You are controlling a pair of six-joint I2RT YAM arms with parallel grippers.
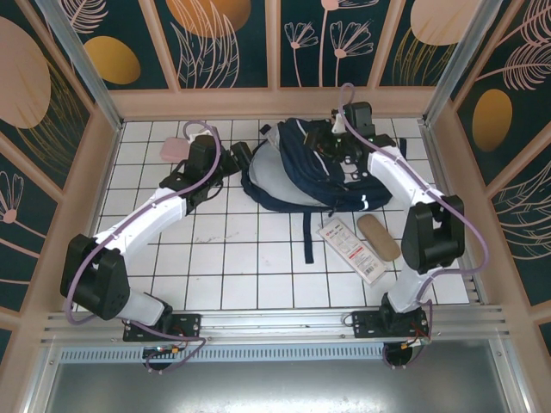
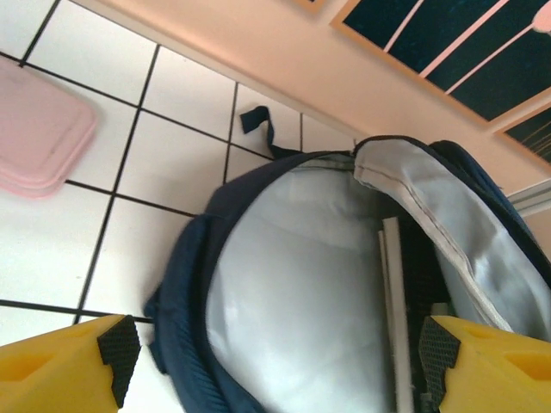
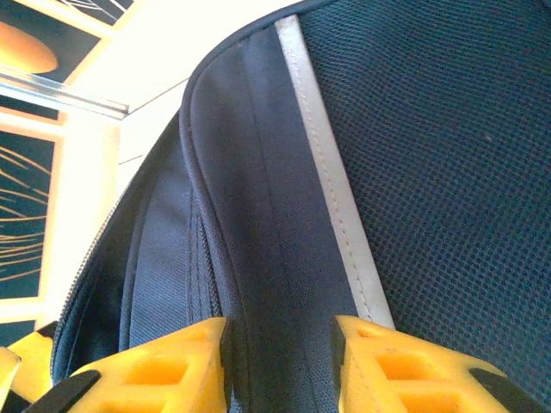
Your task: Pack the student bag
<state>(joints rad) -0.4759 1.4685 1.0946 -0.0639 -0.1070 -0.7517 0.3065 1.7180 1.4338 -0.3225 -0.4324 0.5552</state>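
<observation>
Much bare table (image 1: 232, 275) lies before the student bag (image 1: 293, 176); left gripper (image 2: 279, 348) gapes wide at its rim; right gripper (image 3: 280, 344) hold: cannot tell.

Counting up: one big bag, three small things and two robot arms.

One student bag (image 1: 301, 168) is lying there. One pink box (image 1: 175, 148), one white packet (image 1: 351, 249) with red writing and one tan case (image 1: 379, 237) are lying around it, making three small things. Two arms are reaching in, the left arm (image 1: 146, 215) and the right arm (image 1: 405, 185). Each arm is carrying one gripper, making two: the left gripper (image 2: 275, 344) and the right gripper (image 3: 280, 344). Each gripper is showing two yellow fingers (image 2: 52, 366), making four.
</observation>
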